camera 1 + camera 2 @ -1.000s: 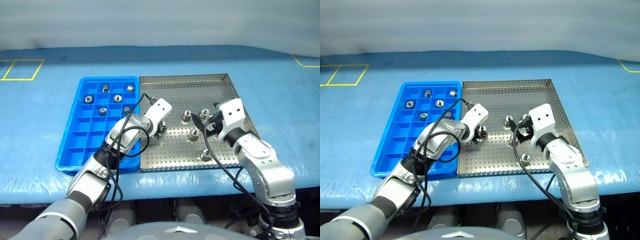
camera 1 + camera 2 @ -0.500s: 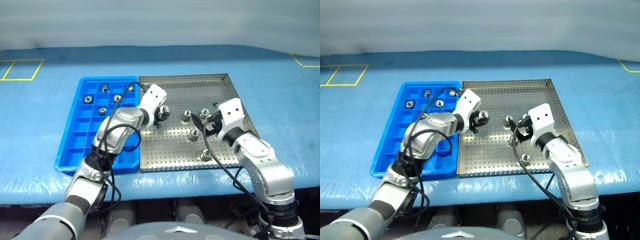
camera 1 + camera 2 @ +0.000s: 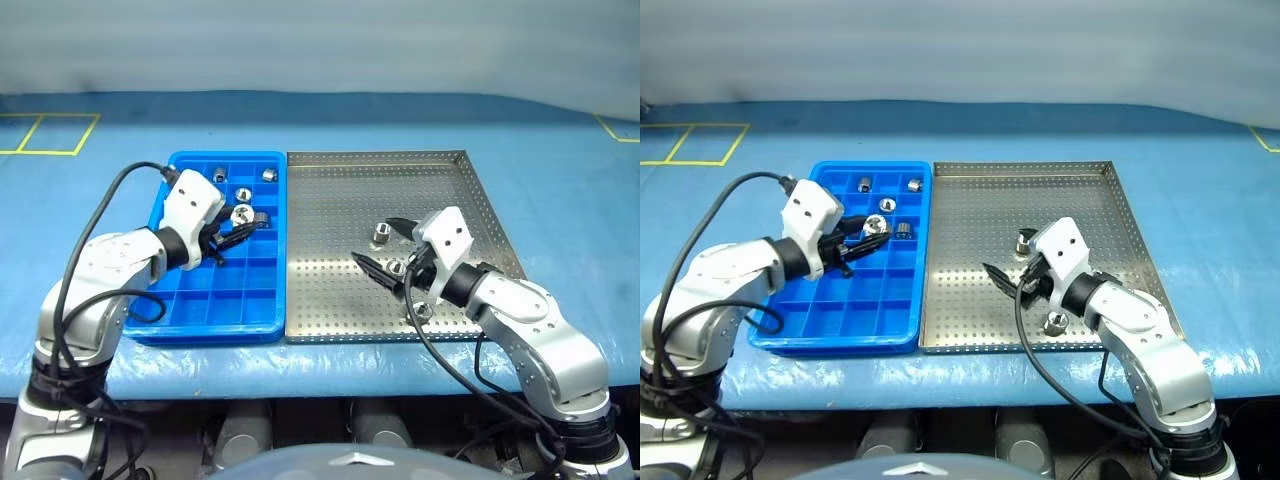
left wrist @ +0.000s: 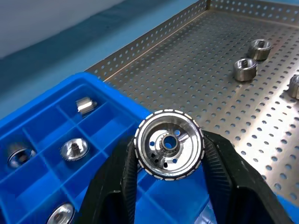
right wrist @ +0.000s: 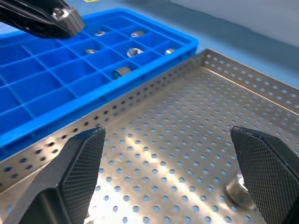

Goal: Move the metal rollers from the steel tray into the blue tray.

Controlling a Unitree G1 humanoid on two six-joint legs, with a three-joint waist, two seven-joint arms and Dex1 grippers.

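My left gripper (image 3: 238, 222) is shut on a metal roller (image 4: 169, 143), a shiny disc with a ribbed rim, and holds it above the blue tray (image 3: 207, 300). Several rollers (image 3: 886, 204) lie in the tray's far compartments. The steel tray (image 3: 335, 195) sits to the right of the blue one, with four rollers (image 3: 381, 236) on its perforated floor. Low over the steel tray, my right gripper (image 5: 173, 158) stands open with nothing between its fingers. One roller (image 5: 237, 192) lies beside its finger.
Both trays rest side by side on a blue table cover (image 3: 560, 170). Yellow tape marks (image 3: 45, 135) lie at the far left. Black cables (image 3: 1040, 360) loop from both wrists near the trays' front edges.
My left gripper has lifted a roller off the steel tray and carried it left, over the blue tray. My right gripper has turned and shifted a little left.
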